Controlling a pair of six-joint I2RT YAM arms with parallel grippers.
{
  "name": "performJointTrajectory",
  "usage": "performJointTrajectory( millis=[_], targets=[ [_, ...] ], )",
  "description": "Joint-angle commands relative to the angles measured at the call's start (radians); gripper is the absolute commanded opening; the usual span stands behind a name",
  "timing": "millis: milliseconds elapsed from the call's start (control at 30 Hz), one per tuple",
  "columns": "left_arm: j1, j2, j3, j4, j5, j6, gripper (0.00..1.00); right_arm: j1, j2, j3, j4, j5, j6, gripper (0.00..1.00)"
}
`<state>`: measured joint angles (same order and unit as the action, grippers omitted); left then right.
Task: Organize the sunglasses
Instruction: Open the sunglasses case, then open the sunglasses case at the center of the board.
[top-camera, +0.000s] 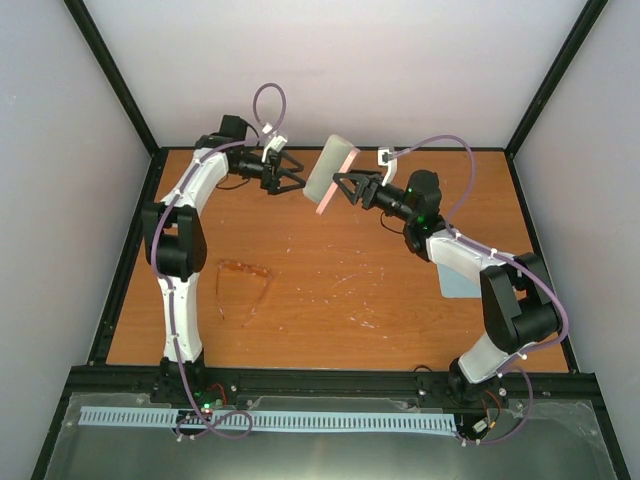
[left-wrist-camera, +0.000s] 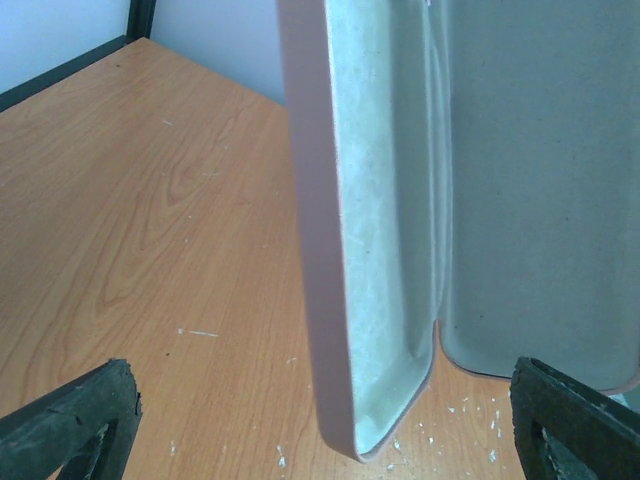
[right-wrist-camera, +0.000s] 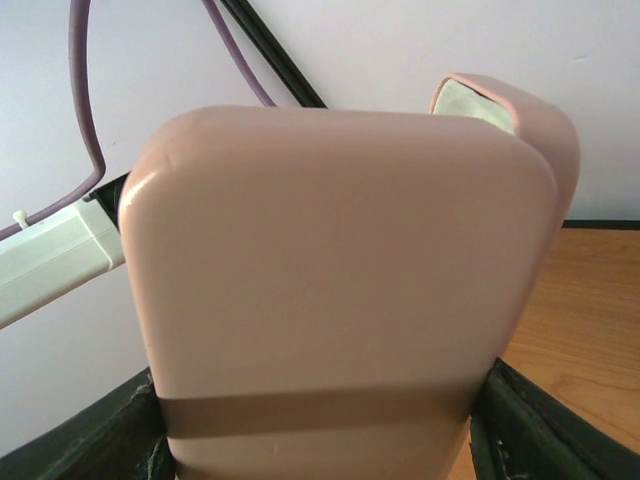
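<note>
Step as we read it: case prep.
- Right fingers (right-wrist-camera: 545, 430) clamped on pink case (top-camera: 333, 170), held up on end over bench (top-camera: 400, 320). Case open, pale lining facing left arm.
- Left fingers (left-wrist-camera: 70, 420) spread wide, empty, just beside case's open side.
- Sunglasses (top-camera: 243, 283) lie on bench, well apart from case, near left arm's lower link, not yet picked.

Next, we judge: left fingers move in to open case's edge, pinch gently. Right fingers need steady hold, opening reachable.

The left arm (top-camera: 195, 182) and right arm (top-camera: 462, 255): white shells, black joints; a thin purple cable (right-wrist-camera: 80, 90) loops behind each wrist; fingers (left-wrist-camera: 70, 425) black, matte, rough-edged.
</note>
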<state>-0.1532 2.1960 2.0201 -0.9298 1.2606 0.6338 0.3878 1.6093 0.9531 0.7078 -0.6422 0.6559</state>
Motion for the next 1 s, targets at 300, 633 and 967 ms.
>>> performJointTrajectory(
  millis=[300, 633, 967],
  targets=[
    [-0.010, -0.035, -0.050, 0.099, 0.096, -0.126, 0.99, 0.005, 0.026, 0.034, 0.173, -0.005, 0.059, 0.16],
    [-0.063, -0.020, -0.047, 0.147, 0.123, -0.187, 0.60, 0.005, 0.022, 0.036, 0.175, -0.014, 0.060, 0.17],
    [-0.074, -0.016, -0.045, 0.109, 0.105, -0.159, 0.01, 0.005, 0.014, 0.042, 0.163, -0.014, 0.052, 0.17]
  ],
)
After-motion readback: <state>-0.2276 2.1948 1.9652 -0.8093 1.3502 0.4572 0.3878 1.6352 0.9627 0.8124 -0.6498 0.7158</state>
